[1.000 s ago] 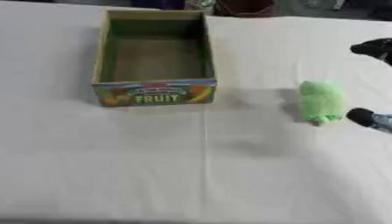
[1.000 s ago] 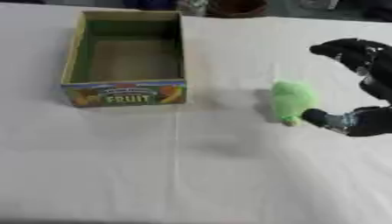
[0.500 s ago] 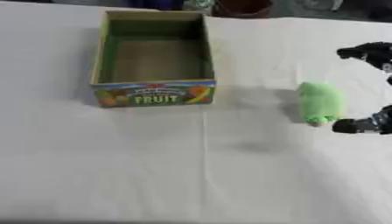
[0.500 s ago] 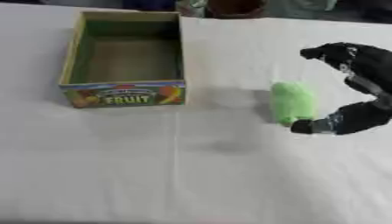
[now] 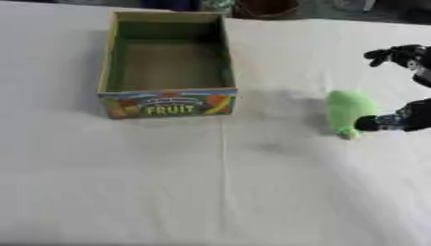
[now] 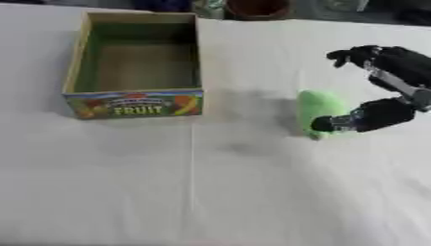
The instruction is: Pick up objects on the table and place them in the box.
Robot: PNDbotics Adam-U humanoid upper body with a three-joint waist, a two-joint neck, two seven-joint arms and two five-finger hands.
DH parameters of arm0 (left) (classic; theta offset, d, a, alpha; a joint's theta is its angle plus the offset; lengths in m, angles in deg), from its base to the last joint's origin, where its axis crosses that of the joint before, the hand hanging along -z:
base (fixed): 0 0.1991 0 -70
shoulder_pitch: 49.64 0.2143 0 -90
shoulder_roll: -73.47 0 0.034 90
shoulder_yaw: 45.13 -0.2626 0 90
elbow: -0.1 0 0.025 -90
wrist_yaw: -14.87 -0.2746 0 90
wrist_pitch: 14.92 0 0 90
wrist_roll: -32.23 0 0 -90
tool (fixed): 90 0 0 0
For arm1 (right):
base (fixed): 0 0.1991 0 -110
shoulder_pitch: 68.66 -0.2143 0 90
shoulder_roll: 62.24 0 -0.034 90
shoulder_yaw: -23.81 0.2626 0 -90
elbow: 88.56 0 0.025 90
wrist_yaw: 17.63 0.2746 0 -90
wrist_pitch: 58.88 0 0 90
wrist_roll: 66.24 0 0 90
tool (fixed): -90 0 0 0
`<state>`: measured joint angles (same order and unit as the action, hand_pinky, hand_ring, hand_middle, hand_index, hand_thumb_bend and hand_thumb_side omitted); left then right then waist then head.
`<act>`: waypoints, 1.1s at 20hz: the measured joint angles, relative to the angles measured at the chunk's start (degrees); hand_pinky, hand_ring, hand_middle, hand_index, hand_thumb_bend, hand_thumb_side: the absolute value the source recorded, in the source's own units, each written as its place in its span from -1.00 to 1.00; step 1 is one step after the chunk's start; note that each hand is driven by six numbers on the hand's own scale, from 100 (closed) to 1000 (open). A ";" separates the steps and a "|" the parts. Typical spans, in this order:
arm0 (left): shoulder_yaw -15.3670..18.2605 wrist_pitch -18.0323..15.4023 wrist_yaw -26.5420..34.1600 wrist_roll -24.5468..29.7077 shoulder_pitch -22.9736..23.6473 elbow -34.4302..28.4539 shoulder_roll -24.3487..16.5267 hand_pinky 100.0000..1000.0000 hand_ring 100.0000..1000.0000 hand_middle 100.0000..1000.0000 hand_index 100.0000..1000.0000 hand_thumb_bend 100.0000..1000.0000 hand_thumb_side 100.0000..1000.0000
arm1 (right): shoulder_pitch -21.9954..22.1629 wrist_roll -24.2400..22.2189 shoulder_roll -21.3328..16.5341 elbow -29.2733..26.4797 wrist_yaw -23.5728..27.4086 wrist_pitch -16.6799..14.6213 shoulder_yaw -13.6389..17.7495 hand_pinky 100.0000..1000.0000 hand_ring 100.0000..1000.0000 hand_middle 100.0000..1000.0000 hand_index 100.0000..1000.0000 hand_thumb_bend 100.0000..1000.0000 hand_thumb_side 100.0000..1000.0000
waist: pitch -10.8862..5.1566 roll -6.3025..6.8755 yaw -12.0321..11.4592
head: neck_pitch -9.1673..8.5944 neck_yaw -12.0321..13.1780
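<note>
While I look down at the white table (image 5: 210, 192), these are the things before me, taken from my left to my right, each placed against the box.

Box: the open cardboard box (image 5: 167, 65) stands upright on the table, left of centre; its inside is green, and I see nothing in it. The front panel reads "FRUIT" among painted fruit.

Far edge: behind the box, at the table's back edge, a brownish round pot (image 6: 258, 8) and other dark things that I cannot make out.

Green object: a soft-looking, pale green lump (image 6: 321, 111) lies on the table to the right of the box, well apart from it and level with its front wall. It is outside the box.

My right hand: my right hand (image 6: 383, 89) comes in from the right, on the far side of the green object from the box. It is spread wide; the thumb (image 6: 353, 119) hovers above the object, not touching it, while the fingers (image 6: 358, 54) arch above and behind it, apart from it. Nothing is held.

My left hand: it shows in neither view.
</note>
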<state>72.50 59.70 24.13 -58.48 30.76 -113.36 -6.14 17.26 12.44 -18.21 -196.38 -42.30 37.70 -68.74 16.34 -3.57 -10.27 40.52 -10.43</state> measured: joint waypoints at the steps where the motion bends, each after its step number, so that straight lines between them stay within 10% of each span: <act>1: -0.01 -0.02 0.00 0.06 -0.01 0.00 0.00 -0.25 -0.30 -0.20 0.06 -1.00 0.45 | -0.31 -0.16 0.03 0.71 -0.24 0.21 -0.32 0.65 0.77 0.57 0.94 0.55 0.61 | 0.07 -0.07 -0.01 | -0.12 -0.09; 22: -0.35 0.17 0.15 0.73 -0.47 0.00 0.04 -0.25 -0.30 -0.20 0.06 -1.00 0.46 | -4.08 -0.79 3.27 8.50 -7.00 0.51 -5.31 0.62 0.76 0.46 0.83 0.45 0.48 | 0.58 -0.33 -1.16 | -0.85 -0.98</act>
<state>72.15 59.87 24.27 -57.75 30.29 -113.36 -6.09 13.18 11.65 -14.94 -187.88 -49.29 38.21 -74.05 16.92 -3.90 -11.43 39.67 -11.41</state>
